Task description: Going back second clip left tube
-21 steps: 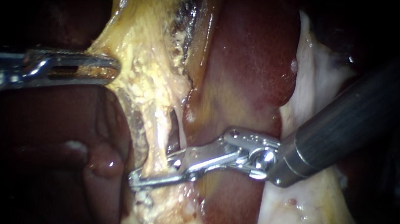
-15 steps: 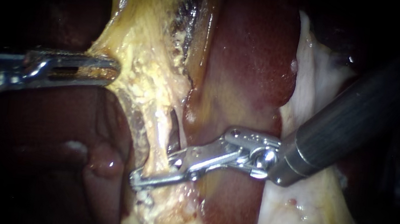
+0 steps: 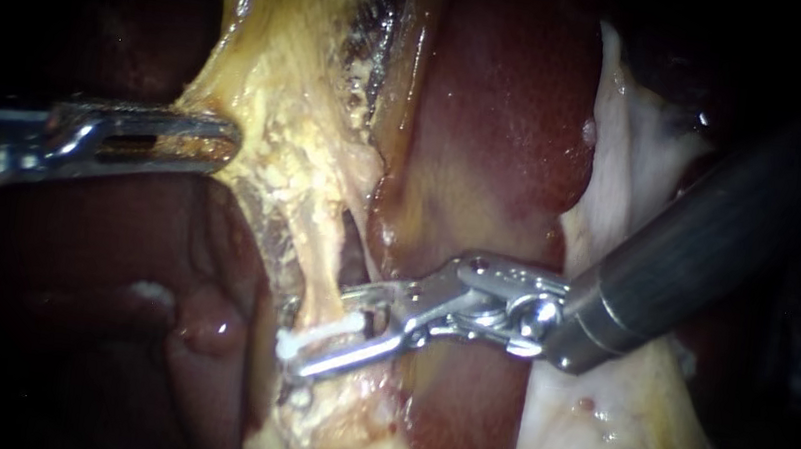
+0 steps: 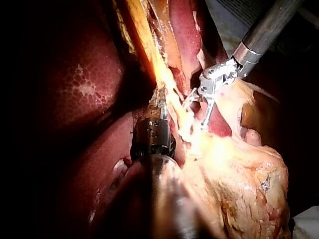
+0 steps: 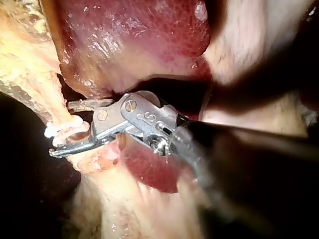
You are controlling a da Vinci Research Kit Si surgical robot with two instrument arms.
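Clip (image 3: 302,341) seated on tube (image 3: 314,280); right instrument (image 3: 320,332) end effector apart, straddling it. Skewed pull-back could hook clip, tear tube; left instrument (image 3: 194,136) end effector clamped on tissue (image 3: 264,139).

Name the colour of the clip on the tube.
White. The clip shows best in the endoscope view.

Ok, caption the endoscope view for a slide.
Right instrument, jaws open around a white clip on the tube; left instrument grips yellow tissue.
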